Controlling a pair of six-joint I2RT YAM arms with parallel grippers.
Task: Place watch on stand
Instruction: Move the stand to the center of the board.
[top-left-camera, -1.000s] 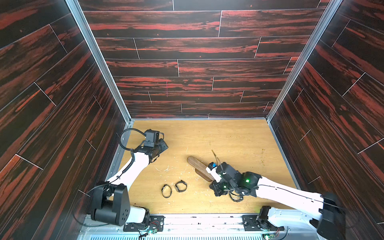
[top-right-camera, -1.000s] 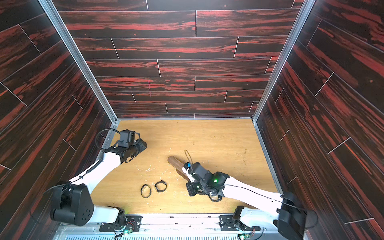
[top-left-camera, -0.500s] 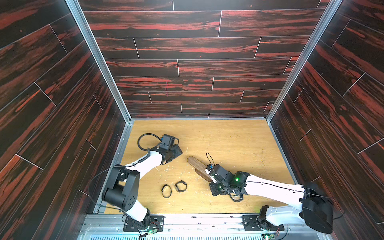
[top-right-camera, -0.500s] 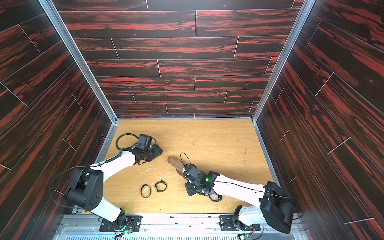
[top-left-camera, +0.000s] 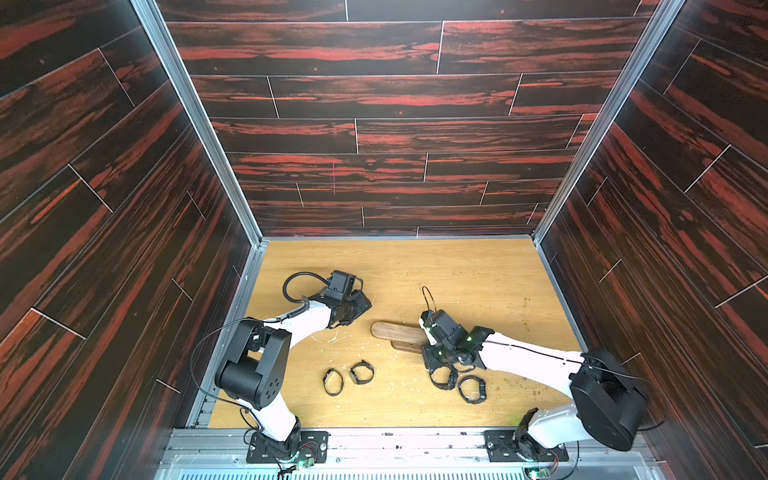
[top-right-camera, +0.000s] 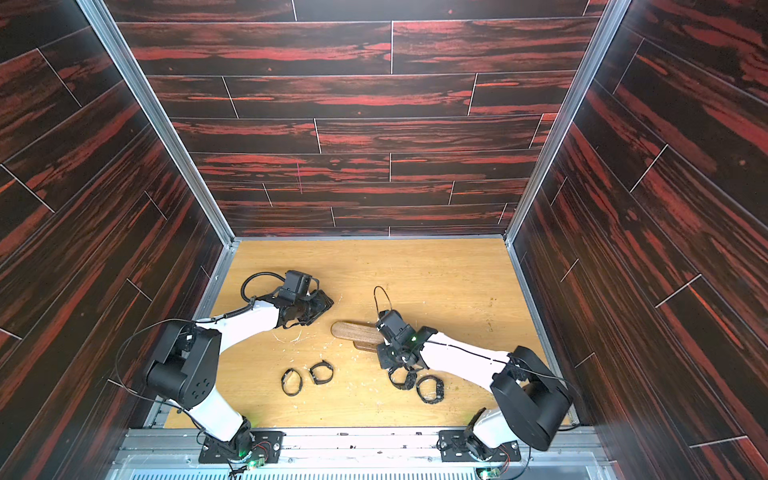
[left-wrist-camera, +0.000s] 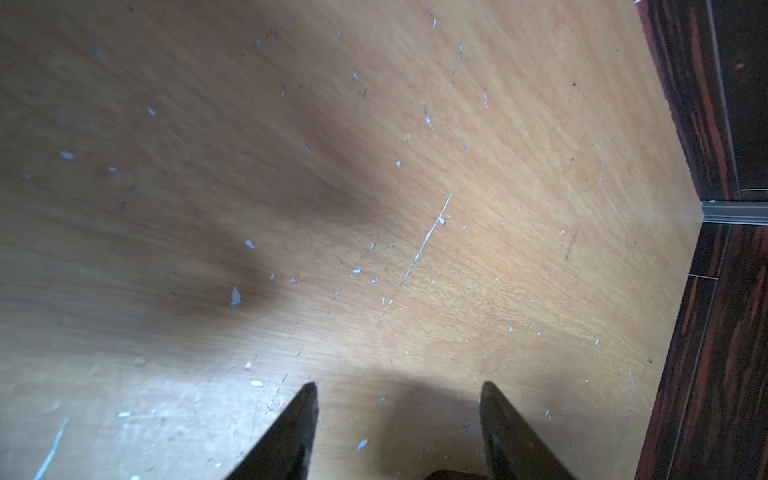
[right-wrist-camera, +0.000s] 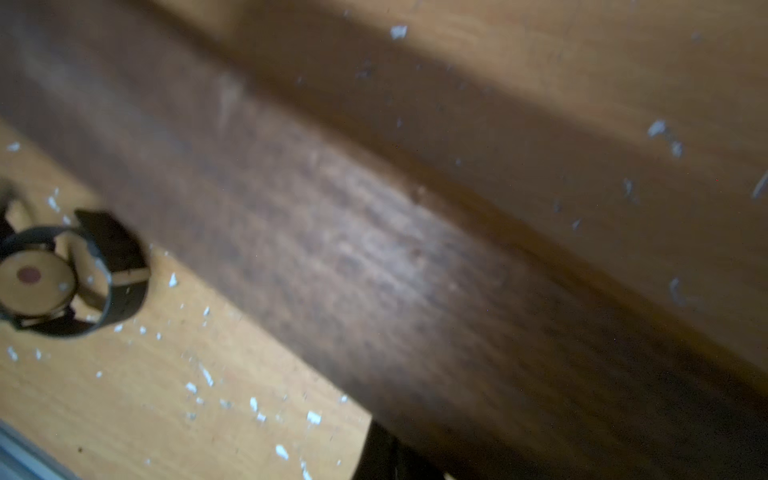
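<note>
I am steering two white arms over a tan wooden floor boxed in by dark red-streaked walls. Taking the floor as a clock face in a top view, the stand, a long dark-brown bar with rounded ends on a smaller base, lies near the centre, its far end hidden under my right arm. I count four watches, all on the floor and none on the stand: two thin black ones side by side at about seven o'clock, the left watch of that pair touching nothing, its neighbour just beside it, and two chunkier ones at about five o'clock, one right under my right gripper and another beside it. The right gripper's jaws are clenched, and I cannot see that they hold anything; its wrist view is filled by the blurred bar, with one watch off to the side. My left gripper hovers at about ten o'clock with its jaws parted over bare floor, gripping nothing. My worry: the right arm sits so close over the bar that a careless sweep could knock the stand askew, and clenched jaws pressed onto a band would shove that watch away instead of lifting it.
</note>
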